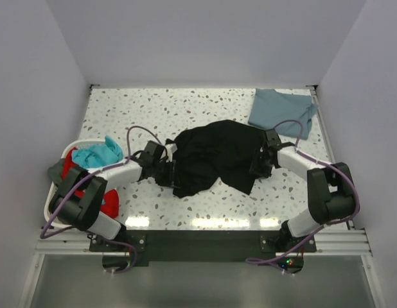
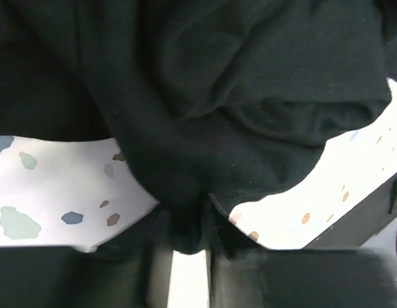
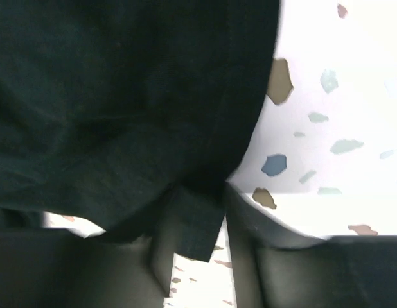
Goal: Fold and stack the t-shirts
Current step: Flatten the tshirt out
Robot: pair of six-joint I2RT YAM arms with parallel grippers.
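- back-left of the table [image 1: 141, 109] is wide open, easy to pass through
- black shirt [image 1: 214, 157] bunched across the middle blocks the centre
- blue shirt [image 1: 282, 112] takes the back-right corner
- basket [image 1: 48, 204] crowds the left edge

Bright, even overhead light; glare strips along the near edge of the tabletop [image 1: 185, 106]. Both wrist views are soft, perhaps motion-blurred, with whites overexposed.

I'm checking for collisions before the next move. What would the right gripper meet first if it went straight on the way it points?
The black t-shirt: the right gripper pinches its edge and points into the bunched cloth. Past that, probably the left gripper, though depth is unclear.
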